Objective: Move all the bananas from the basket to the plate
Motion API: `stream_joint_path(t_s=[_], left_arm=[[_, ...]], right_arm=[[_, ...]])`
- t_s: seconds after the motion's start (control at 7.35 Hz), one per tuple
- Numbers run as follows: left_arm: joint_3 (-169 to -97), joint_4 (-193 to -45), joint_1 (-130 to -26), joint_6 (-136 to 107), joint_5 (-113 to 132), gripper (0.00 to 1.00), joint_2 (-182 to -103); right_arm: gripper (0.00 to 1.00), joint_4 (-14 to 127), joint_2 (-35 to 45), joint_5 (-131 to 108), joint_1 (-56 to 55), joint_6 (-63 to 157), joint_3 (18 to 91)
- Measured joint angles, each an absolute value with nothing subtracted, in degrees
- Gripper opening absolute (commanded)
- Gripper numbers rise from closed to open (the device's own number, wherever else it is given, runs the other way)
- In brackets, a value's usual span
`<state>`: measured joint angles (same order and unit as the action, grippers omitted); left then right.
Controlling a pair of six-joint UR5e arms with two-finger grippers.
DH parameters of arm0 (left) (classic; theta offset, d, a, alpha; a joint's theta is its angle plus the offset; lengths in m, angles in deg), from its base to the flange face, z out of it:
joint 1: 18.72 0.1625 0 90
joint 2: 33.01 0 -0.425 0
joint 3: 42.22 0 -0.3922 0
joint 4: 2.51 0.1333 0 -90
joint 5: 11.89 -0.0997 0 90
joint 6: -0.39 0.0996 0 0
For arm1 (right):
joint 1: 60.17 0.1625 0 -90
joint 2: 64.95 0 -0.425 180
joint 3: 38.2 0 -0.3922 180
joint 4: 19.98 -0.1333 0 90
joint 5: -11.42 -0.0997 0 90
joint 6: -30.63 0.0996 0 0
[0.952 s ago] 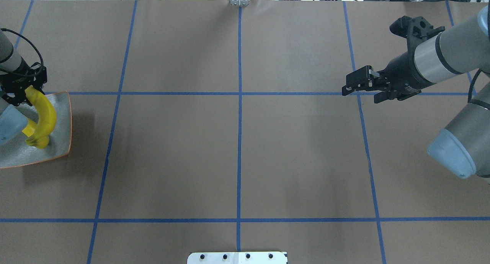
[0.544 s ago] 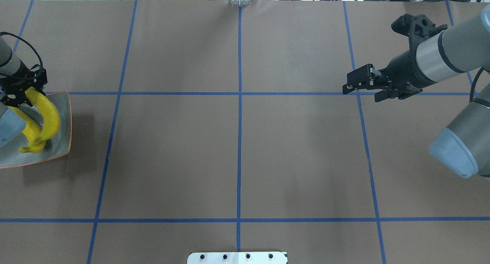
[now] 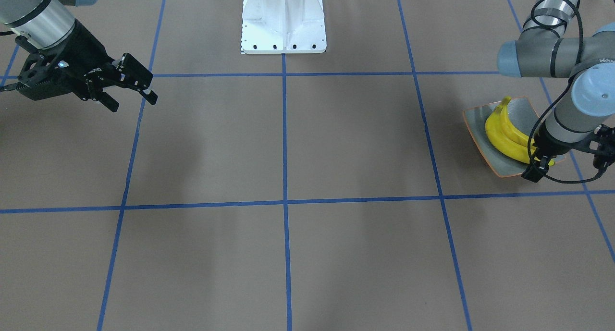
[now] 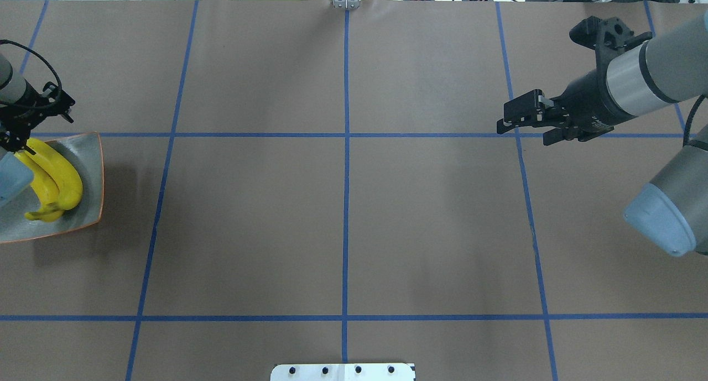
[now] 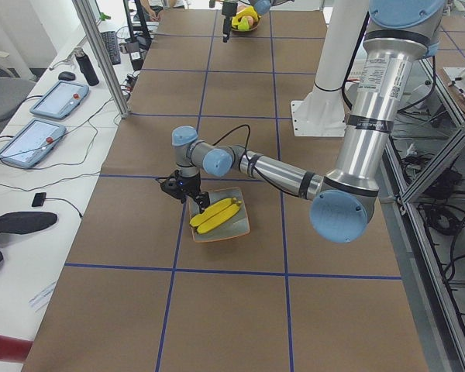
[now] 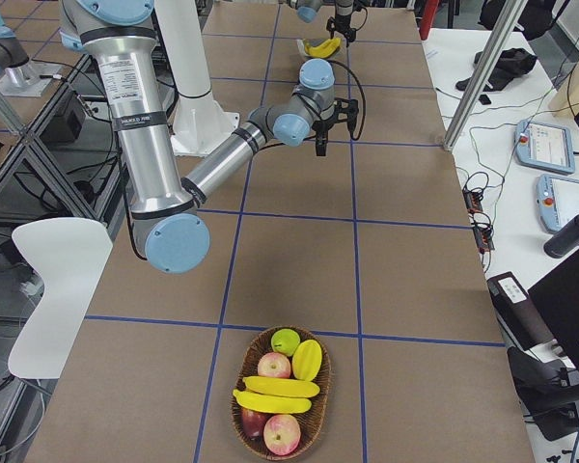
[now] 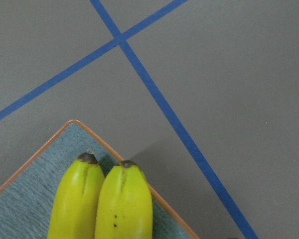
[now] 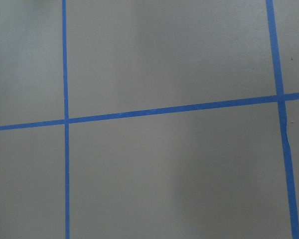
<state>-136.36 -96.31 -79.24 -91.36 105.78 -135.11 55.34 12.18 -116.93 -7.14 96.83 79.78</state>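
Overhead exterior view shows two bright yellow curved bananas (image 4: 60, 177) lying side by side on the square grey-green glazed plate (image 4: 91, 160), directly under the left claw (image 4: 16, 137); that claw is spread. A clean exit means rising straight up, clear of the banana tips. Well apart, the right claw (image 4: 522, 131) hangs spread and empty.

Right tool (image 4: 522, 135) points mostly down, somewhat tilted, with jaws apart; left tool (image 3: 535, 171) points straight down, its jaws apart too.
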Motion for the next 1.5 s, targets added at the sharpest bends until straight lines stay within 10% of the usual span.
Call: stream_joint_path(t_s=[1.5], left_arm=[[-160.7, -96.8, -80.5, -78.6, 113.5, 1.0, -137.7]], right_arm=[[1.0, 55.7, 27.7, -117.8, 13.8, 66.2, 69.5]])
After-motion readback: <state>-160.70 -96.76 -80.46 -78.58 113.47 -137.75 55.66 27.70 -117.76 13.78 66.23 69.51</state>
